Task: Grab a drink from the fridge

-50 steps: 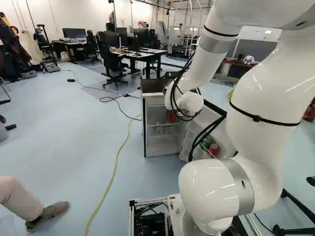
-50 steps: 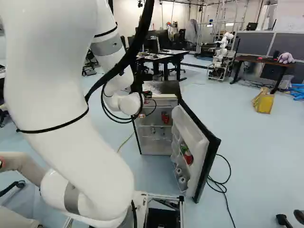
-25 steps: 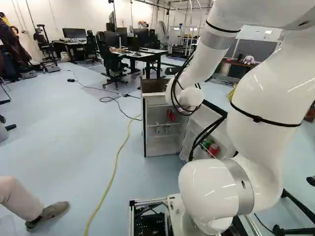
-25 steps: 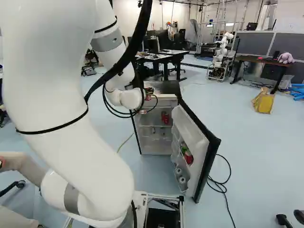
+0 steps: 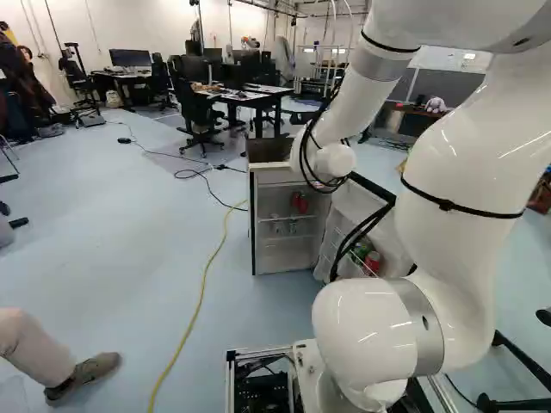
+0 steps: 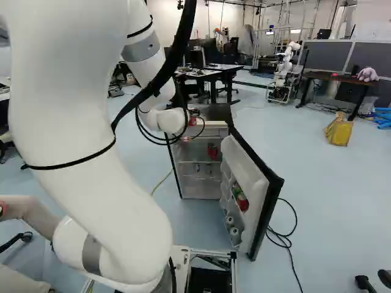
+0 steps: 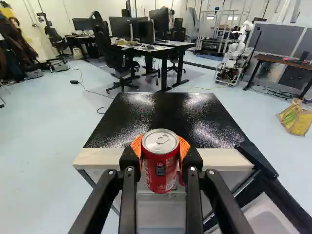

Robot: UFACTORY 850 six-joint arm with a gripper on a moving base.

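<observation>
Fridge (image 5: 269,151), center of the left base view, standing open. Its upper shelf bears two red cans (image 5: 299,203); the shelf below, small clear items (image 5: 284,227). To the right, the swung-out door (image 6: 264,204) holds a green can (image 6: 236,191) and a red one (image 6: 242,202) in one rack, with two pale round tops (image 6: 231,226) in a rack beneath. Surroundings, from the left: a yellow cord (image 5: 203,292) crosses the floor toward the fridge; black tables (image 5: 250,96) with monitors stand beyond. In the right base view, another robot (image 6: 284,73) stands at upper right, a yellow bag (image 6: 339,131) farther right, and a black cable (image 6: 284,238) curls just beside the door, at lower right. The tool (image 6: 193,119) grasps the held can (image 7: 160,170) between its orange pads (image 7: 137,145), before the fridge's upper front edge. The held can is upright: silver top with pull tab, red wall with pale lettering and a dark patch.
</observation>
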